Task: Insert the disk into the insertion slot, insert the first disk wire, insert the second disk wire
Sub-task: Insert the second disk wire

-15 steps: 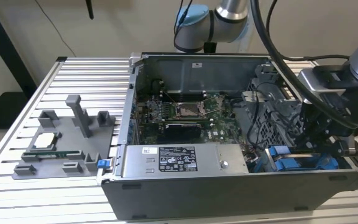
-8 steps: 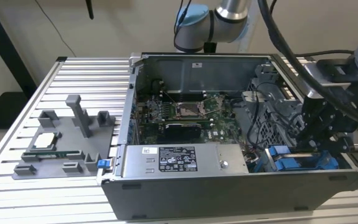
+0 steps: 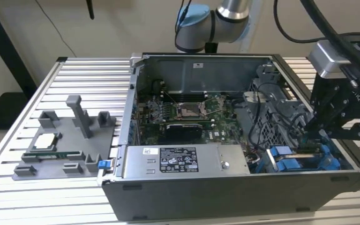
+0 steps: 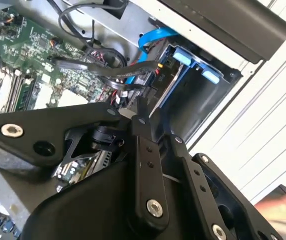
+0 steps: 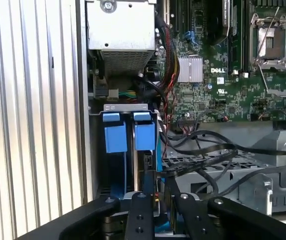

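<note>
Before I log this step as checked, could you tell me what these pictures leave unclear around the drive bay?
- Whether a wire plug is held: in the second wrist view the hand covers its own tips.
- How deep the disk sits: in the first wrist view the hand hides its near end.
- The insertion slot floor: in the exterior view the case's near wall and the blue carriers block it.

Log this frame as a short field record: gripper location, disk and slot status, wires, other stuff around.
gripper: down inside the computer case, at the corner on the exterior view's right, over the blue carriers
gripper contact: fingertips at a black wire connector beside the disk
disk: seated in the insertion slot, blue carrier tabs showing
wires: black cables looped beside the bay
motherboard: CPU socket uncovered
power supply: along the case's near edge
grey fixture: on the table at the exterior view's left
</note>
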`<state>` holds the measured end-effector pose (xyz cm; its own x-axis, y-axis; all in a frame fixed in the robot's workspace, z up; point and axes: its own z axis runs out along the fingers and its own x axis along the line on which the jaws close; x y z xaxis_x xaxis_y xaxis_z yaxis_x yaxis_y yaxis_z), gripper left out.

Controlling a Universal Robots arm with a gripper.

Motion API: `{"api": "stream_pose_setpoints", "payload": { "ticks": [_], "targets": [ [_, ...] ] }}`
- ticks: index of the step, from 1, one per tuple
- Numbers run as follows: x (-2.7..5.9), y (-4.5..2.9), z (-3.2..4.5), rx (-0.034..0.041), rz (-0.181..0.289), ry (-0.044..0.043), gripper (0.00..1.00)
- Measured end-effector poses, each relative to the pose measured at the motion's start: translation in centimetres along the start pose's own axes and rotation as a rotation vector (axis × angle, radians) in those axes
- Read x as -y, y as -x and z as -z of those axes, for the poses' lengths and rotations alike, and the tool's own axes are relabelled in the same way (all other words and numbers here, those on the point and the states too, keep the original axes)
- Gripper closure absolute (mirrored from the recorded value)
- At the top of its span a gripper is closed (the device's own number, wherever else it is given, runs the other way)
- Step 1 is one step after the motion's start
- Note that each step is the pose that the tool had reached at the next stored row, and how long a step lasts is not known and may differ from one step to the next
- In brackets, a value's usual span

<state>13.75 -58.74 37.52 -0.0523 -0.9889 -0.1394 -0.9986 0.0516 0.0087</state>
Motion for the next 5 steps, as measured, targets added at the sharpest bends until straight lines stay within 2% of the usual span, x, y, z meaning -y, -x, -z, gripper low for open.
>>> {"api": "stream_pose_setpoints", "payload": {
  "ticks": [5],
  "targets": [
    [-0.05,0.01,0.08,-0.0002,0.000,0.0000,0.00]
  ]
}}
